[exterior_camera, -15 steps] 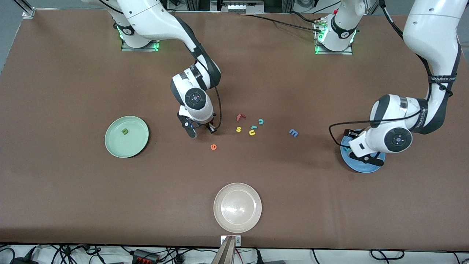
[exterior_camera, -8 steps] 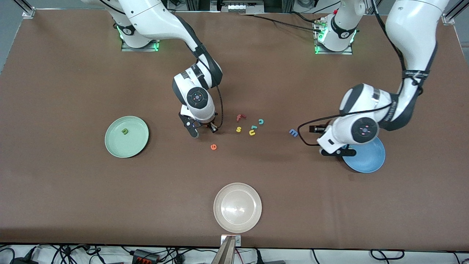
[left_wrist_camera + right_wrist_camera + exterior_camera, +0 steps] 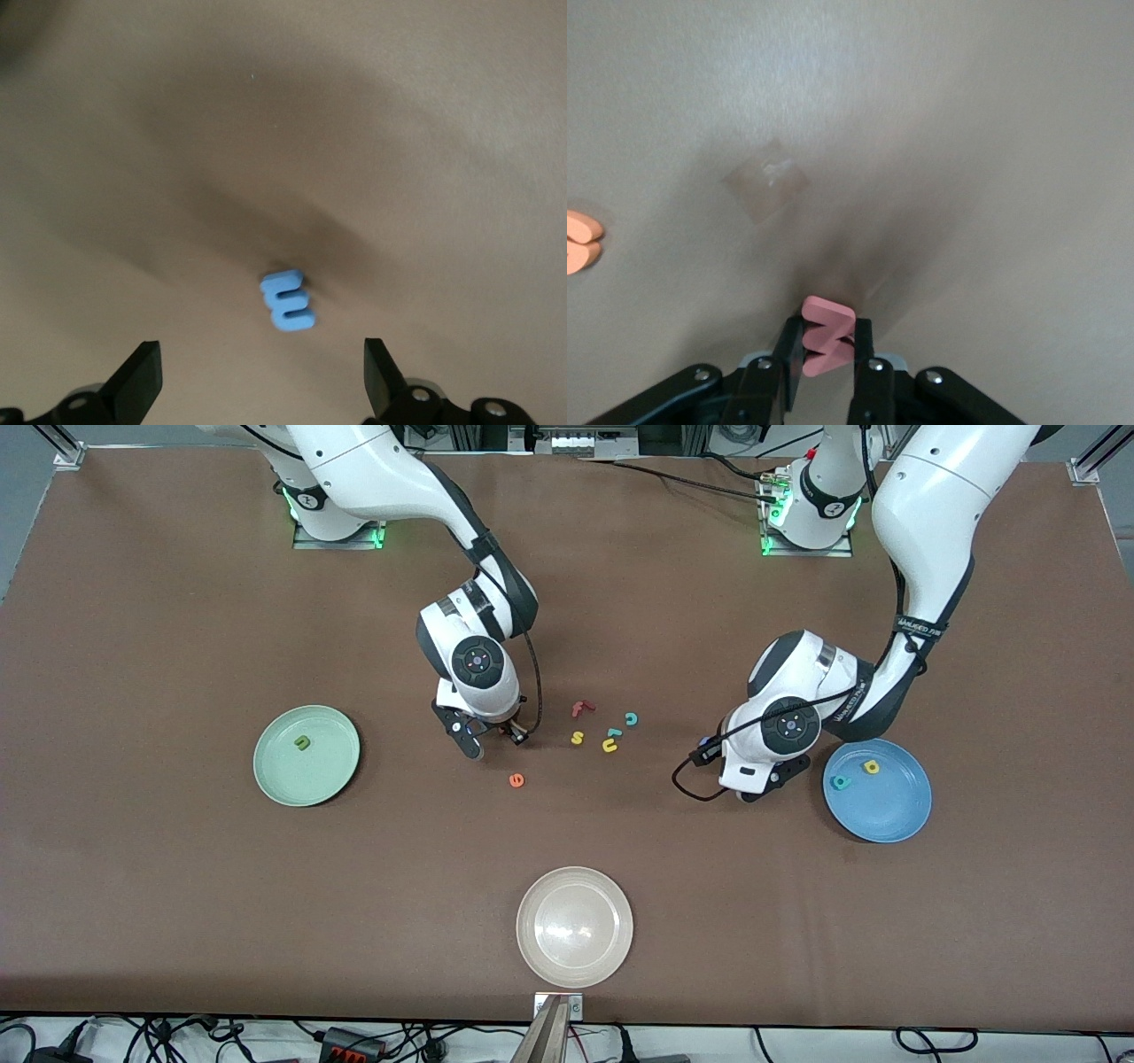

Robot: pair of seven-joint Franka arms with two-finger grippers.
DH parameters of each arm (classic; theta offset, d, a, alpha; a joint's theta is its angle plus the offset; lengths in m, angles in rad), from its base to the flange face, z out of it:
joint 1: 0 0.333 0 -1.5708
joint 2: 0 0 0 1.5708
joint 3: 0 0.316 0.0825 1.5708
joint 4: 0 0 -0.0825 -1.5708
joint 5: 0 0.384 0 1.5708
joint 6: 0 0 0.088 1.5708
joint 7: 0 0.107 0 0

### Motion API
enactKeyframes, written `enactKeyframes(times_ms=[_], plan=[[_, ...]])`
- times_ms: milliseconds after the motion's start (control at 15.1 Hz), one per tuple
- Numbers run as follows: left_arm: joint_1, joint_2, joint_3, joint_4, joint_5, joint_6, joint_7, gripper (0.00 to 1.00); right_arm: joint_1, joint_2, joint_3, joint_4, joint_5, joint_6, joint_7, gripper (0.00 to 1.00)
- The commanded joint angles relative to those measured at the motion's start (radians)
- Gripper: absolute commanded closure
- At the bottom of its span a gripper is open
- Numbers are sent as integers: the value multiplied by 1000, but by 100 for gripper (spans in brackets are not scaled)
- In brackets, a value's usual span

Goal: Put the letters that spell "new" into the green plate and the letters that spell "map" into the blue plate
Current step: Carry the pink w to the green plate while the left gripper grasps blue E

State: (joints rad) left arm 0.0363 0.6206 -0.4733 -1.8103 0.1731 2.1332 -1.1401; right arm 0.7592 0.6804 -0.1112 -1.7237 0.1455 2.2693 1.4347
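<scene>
We are clamping the right gripper (image 3: 828, 354) on the pink w (image 3: 827, 335), apparently at table level; a thin-edge pinch risks slipping. Our left gripper (image 3: 261, 390) is hanging wide open, empty, over the blue m (image 3: 287, 302).

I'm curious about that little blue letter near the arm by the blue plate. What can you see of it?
The blue m is a small, thick, matte, foam-looking letter with three stubby legs. It lies flat on the brown table, alone and untouched. The left gripper hangs over it, jaws open wide, the letter between them. From the front, the arm mostly hides it.
</scene>
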Motion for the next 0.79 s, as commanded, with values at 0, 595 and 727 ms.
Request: enactKeyframes(times_ms=[0, 595, 727], plan=[[28, -32, -27, -133, -18, 181, -87, 0, -3, -62, -82, 1, -10, -150, -210, 91], [59, -39, -13, -202, -3, 304, -89, 48, -18, -133, -352, -73, -9, -295, -909, 91], [60, -38, -14, -202, -3, 304, -86, 51, -59, -131, -355, -92, -9, -289, -1009, 91]])
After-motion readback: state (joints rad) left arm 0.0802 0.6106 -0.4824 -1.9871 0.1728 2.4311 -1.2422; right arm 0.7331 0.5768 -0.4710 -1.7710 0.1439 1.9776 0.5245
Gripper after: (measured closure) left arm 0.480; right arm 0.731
